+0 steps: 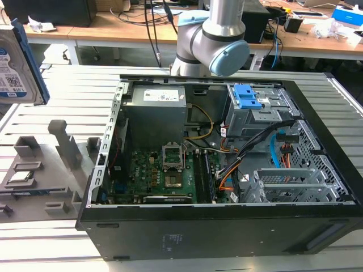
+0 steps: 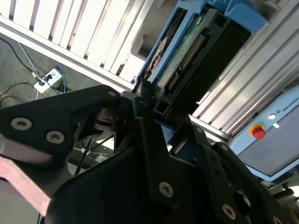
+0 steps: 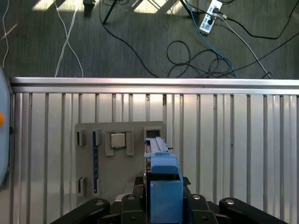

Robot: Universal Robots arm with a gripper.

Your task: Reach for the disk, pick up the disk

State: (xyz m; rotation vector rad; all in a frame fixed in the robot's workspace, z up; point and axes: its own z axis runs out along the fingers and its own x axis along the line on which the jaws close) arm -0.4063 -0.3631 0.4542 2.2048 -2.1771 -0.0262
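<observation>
The disk, a silver hard drive with a blue-and-white label and a blue bracket, hangs upright in the air at the exterior view's far left, above the grey fixture. In the first wrist view the disk shows edge-on, with my gripper shut on it and a black finger on each side. In the second wrist view the disk sticks out from my gripper, showing its connector edge and circuit board.
An open black computer case lies on the slatted metal table, with blue clips on its drive cage. The grey fixture carries a small silver chip. Beyond the table edge, cables lie on the floor.
</observation>
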